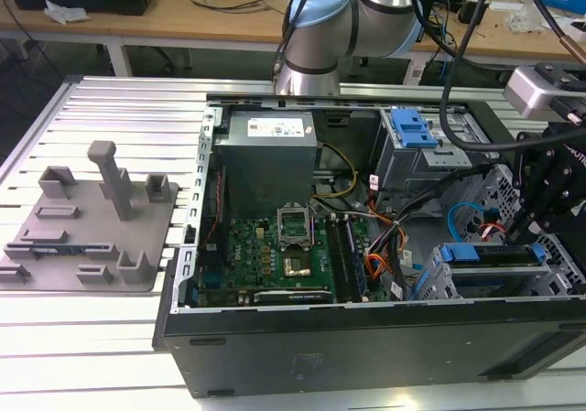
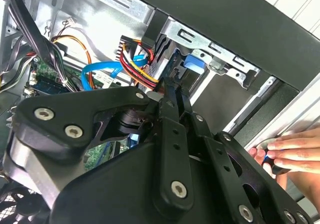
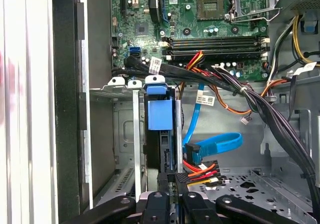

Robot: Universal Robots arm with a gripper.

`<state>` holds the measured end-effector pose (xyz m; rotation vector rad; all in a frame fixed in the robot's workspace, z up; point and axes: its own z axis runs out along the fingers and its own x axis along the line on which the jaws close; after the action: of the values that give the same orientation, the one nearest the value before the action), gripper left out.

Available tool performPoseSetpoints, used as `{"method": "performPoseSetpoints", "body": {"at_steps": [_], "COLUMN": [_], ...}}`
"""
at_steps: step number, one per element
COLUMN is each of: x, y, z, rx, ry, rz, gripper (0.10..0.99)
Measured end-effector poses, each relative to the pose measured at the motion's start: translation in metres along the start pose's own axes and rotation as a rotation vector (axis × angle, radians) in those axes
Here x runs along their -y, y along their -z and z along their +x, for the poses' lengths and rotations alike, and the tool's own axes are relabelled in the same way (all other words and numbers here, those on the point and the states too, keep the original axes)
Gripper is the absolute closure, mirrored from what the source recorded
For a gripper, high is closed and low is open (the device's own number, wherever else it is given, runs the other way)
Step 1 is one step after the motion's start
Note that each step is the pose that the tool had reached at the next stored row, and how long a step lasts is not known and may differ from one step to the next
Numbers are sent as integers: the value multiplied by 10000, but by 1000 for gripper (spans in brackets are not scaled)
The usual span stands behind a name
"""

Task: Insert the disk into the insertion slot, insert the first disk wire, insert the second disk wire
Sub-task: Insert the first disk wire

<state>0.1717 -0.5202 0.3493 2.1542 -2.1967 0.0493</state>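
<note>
The disk (image 3: 160, 115), with its bright blue carrier, sits edge-on inside the insertion slot (image 3: 125, 134), a grey metal cage at the case's corner. The exterior view shows the disk (image 1: 478, 254) in that cage (image 1: 438, 285) at the case's right. My gripper (image 3: 174, 184) is at the disk's rear edge, its fingers closed on a black plug (image 3: 180, 177) with red, yellow and orange wires (image 3: 202, 170). In the second wrist view the gripper (image 2: 172, 82) points at the same wire bundle (image 2: 136, 63). A blue flat cable (image 3: 220, 143) loops beside it, its end near the disk.
A person's hand (image 2: 292, 151) holds a small dark object out past the case. The motherboard (image 1: 275, 246), the power supply (image 1: 270, 150) and a taller bay with a blue latch (image 1: 412, 132) fill the case. Black cable bundles (image 3: 250, 97) cross above the disk. A grey fixture plate (image 1: 92, 219) lies on the exterior view's left.
</note>
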Motion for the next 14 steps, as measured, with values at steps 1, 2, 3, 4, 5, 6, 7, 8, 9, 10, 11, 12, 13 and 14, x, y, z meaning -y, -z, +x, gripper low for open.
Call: {"method": "performPoseSetpoints", "body": {"at_steps": [1,2,3,4,5,6,7,8,9,10,11,12,13,14], "x": [0,0,1,1,1,2,2,2,2,2,3,3,4,4], "y": [-3,-5,-8,-10,-12,-16,-19,-24,-27,-28,-30,-33,-35,-37], "z": [0,-1,-1,-1,-1,-1,-1,-2,-2,-2,-2,-2,-2,-3], "rx": [0,0,0,0,0,0,-1,0,0,-1,-1,-1,-1,-1], "ry": [0,-1,0,0,-1,0,0,0,0,0,0,0,0,0], "rz": [0,0,0,0,0,0,0,0,0,0,0,0,0,0], "gripper": [922,922,922,922,922,922,922,922,922,922,922,922,922,922]}}
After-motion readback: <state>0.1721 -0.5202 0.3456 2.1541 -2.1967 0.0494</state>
